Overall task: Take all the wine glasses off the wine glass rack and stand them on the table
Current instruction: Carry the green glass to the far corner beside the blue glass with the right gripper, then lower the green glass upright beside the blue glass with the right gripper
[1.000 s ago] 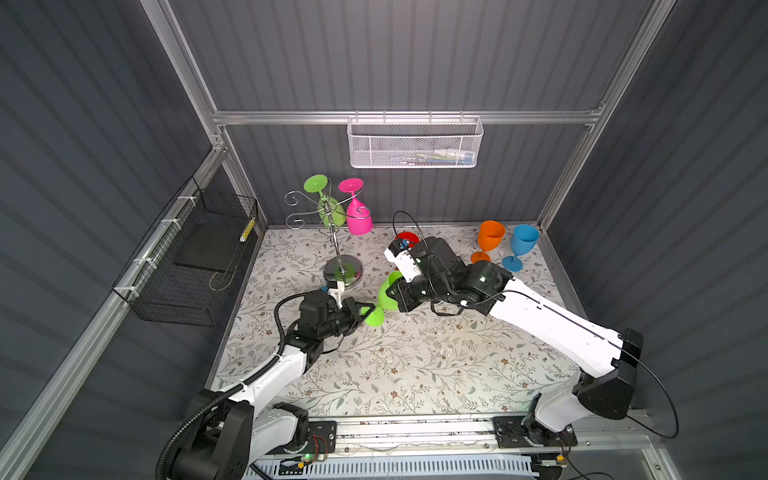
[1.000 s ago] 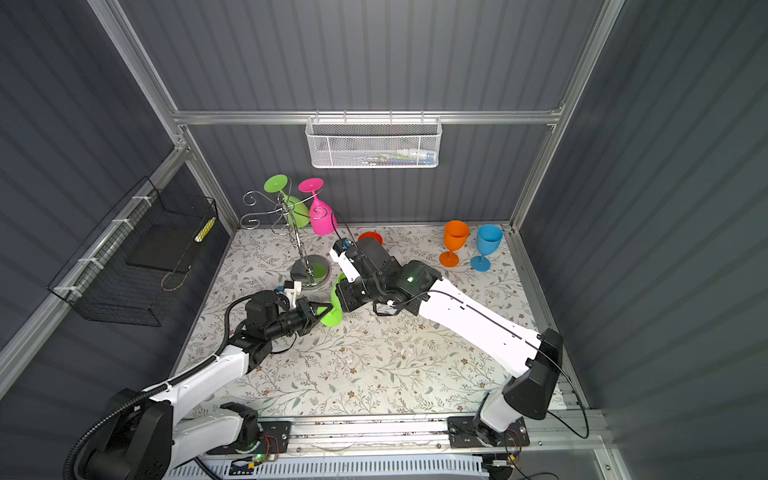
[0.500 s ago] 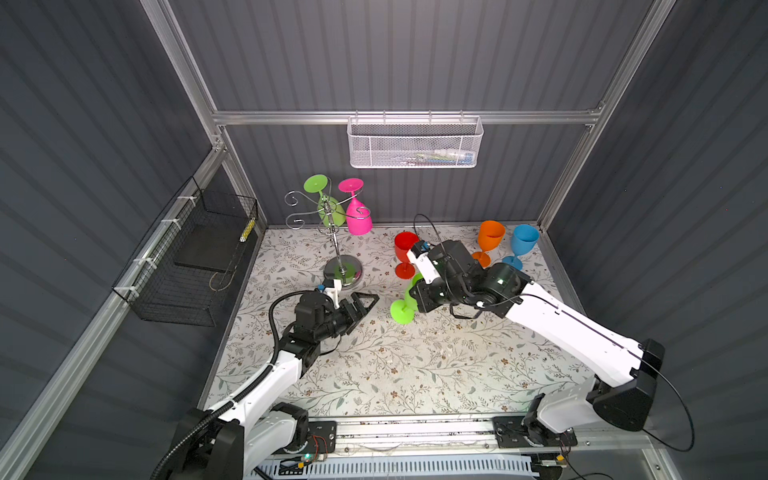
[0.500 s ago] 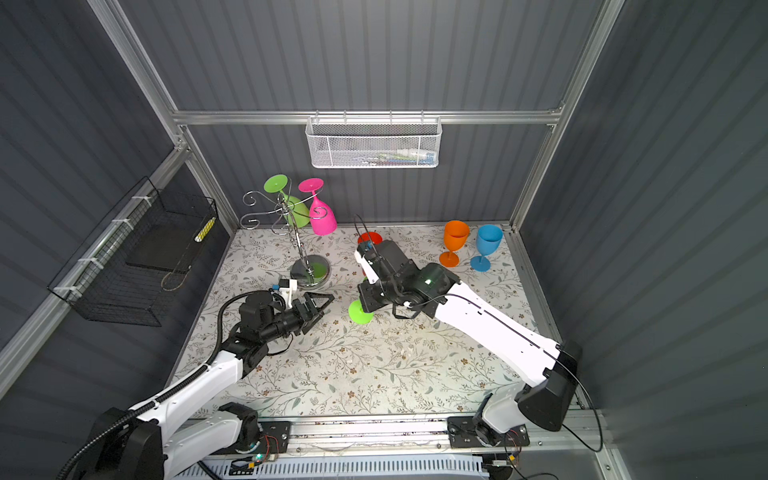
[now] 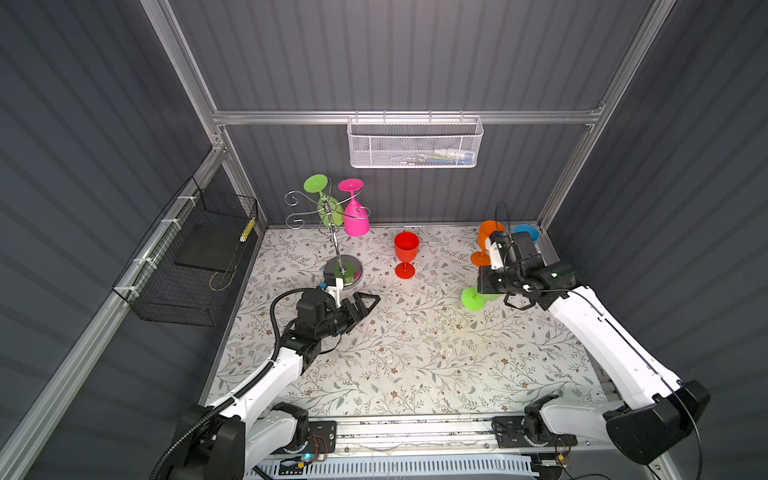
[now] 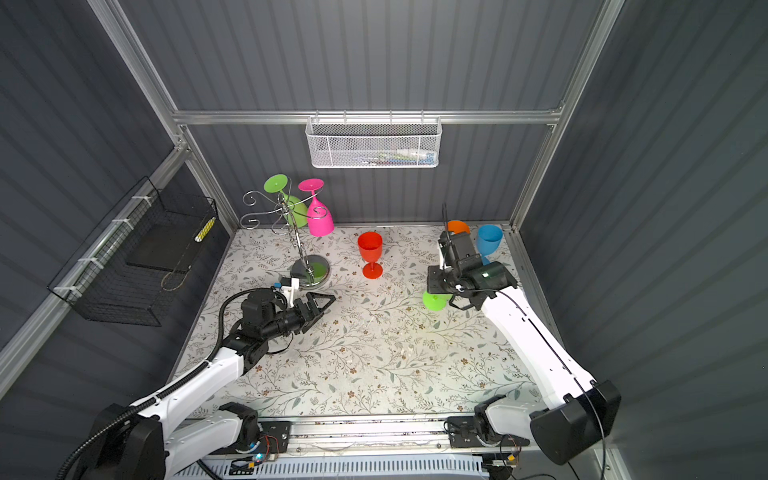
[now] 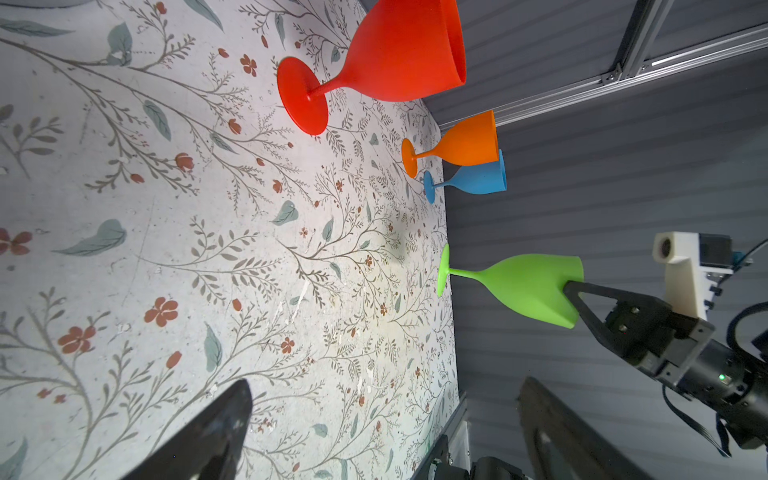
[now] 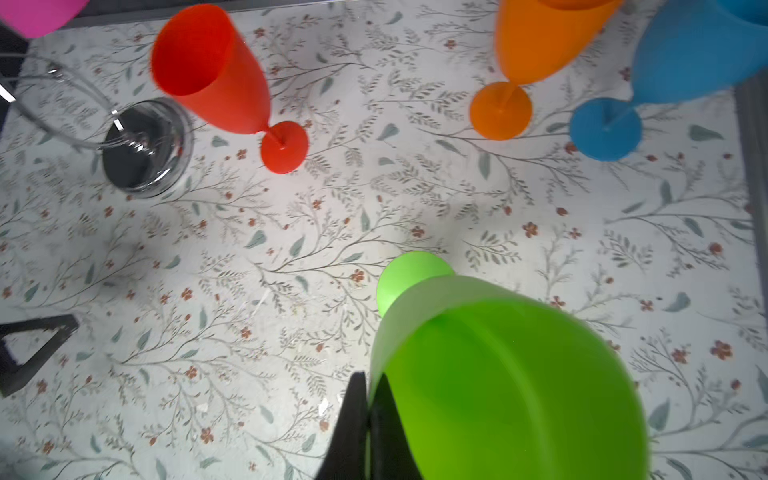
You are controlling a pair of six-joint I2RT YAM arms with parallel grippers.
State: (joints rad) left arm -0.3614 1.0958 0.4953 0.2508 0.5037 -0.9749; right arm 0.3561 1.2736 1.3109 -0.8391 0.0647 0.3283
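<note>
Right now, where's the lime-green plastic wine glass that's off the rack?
Right side of both top views: lime-green plastic wine glass, rim pinched in the right gripper, in front of the orange plastic glass and blue plastic glass.

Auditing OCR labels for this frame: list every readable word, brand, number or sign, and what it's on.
No text is legible in any view.
The items in the white mesh basket: any print is too small and blurred to read.
The yellow object in the black wire basket: dark marks, too small to read.
The wine glass rack and the held green wine glass: no markings visible.
</note>
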